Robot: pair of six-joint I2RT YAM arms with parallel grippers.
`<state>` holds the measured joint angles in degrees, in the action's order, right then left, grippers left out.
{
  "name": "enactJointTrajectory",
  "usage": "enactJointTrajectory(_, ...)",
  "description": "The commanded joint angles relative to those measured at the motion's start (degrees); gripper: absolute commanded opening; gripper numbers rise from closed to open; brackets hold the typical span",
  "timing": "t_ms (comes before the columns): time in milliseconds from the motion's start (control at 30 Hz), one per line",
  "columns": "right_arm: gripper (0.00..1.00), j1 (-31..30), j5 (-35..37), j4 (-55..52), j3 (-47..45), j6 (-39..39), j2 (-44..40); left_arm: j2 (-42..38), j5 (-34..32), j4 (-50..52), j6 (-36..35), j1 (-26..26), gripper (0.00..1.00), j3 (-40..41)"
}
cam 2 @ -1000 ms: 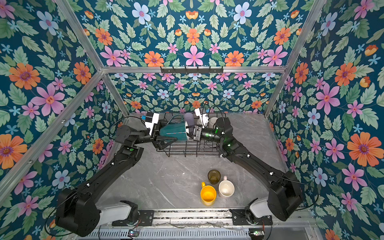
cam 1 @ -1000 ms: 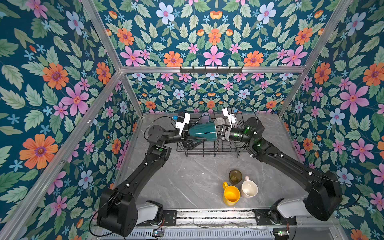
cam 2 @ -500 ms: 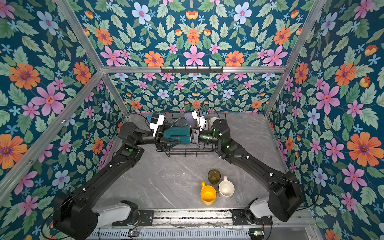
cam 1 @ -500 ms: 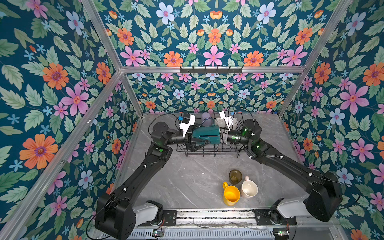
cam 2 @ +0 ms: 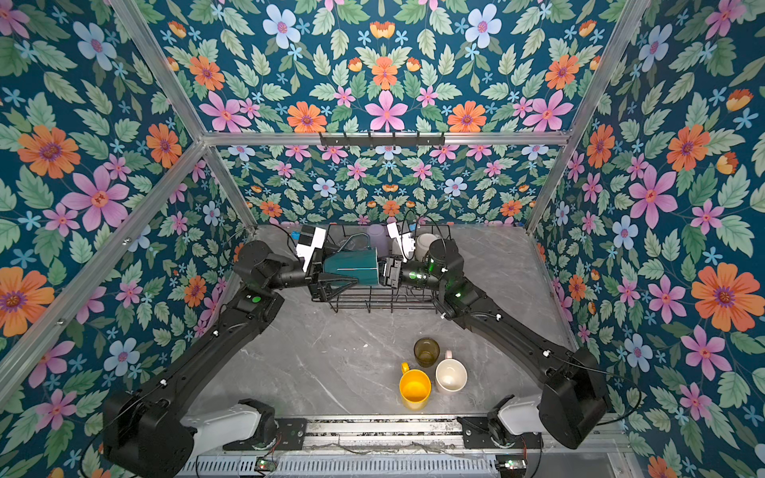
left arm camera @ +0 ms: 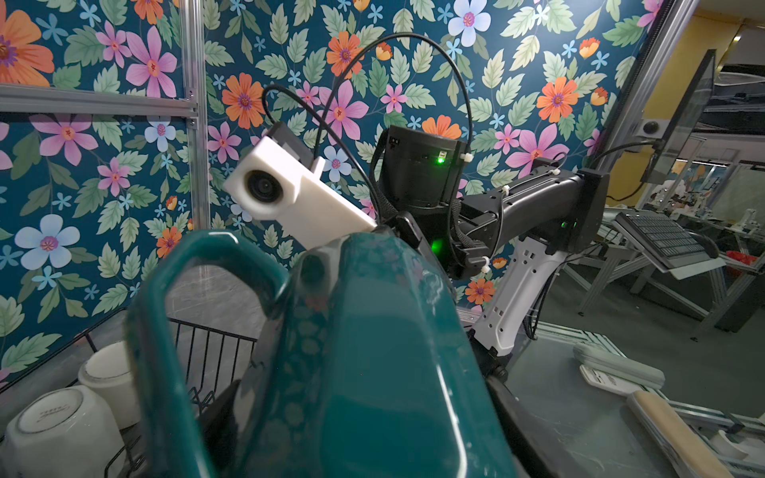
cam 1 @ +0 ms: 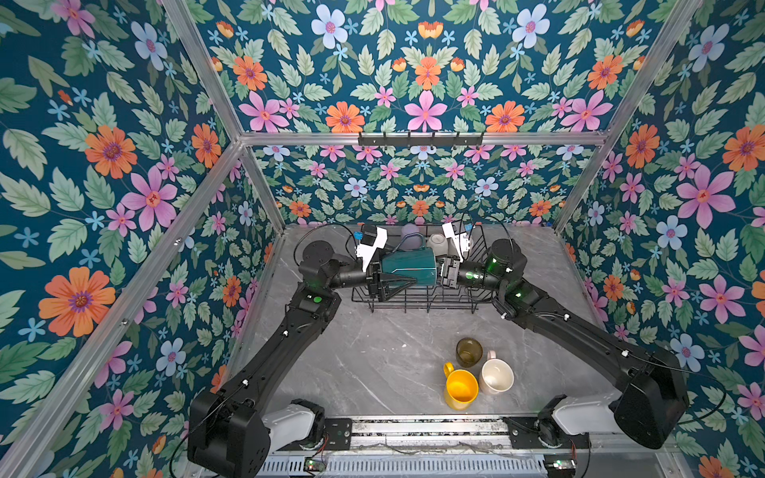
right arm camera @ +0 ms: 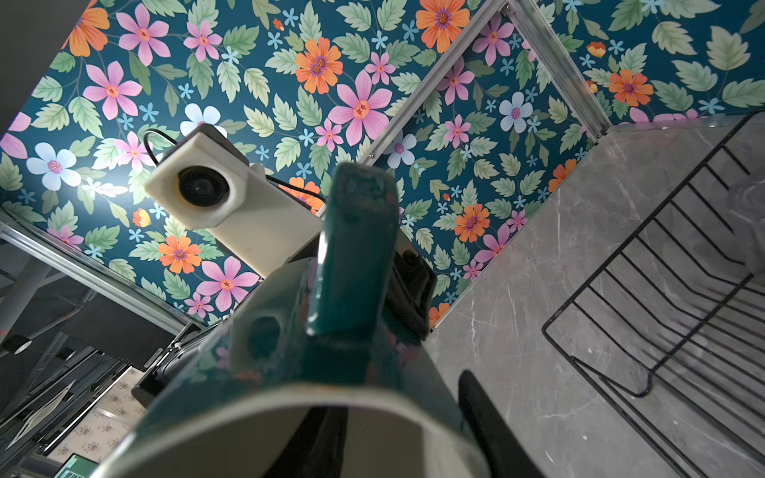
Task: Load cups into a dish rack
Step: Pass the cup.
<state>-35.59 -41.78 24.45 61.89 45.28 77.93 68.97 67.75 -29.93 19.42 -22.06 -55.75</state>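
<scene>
Right gripper (cam 1: 442, 271) loosened on dark green mug (cam 1: 407, 265), left gripper (cam 1: 387, 276) still clamped

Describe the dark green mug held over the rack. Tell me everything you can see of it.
The dark green mug is glossy, ceramic by its look, pale inside, with a large loop handle that sits on its far side in both top views. It hangs on its side over the front of the dish rack, mouth facing the right tool, which stands at the rim, one finger inside, one outside, jaws parted. The left tool clamps its body from the base end.
</scene>
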Motion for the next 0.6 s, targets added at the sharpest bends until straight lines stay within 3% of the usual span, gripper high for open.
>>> enactJointTrajectory(0, 0.46, 0.0, -3.1, 0.5, -0.4, -0.9, -0.9, -0.2, -9.2, -3.3, -0.2, 0.8, 0.00, -0.8)
enactJointTrajectory(200, 0.54, 1.6, -1.9, -1.0, -2.4, -0.9, -3.0, -0.2, -11.2, -0.9, -1.0, 1.7, 0.00, -1.7)
enactJointTrajectory(367, 0.67, 5.1, 2.2, -5.0, -6.0, -1.1, -7.7, 0.1, -17.3, 10.9, -7.1, 1.9, 0.00, -5.4)
enactJointTrajectory(567, 0.82, 6.6, 19.1, -26.9, -5.7, -9.0, -15.4, 1.6, -27.4, 26.1, -12.7, 1.9, 0.00, -11.1)
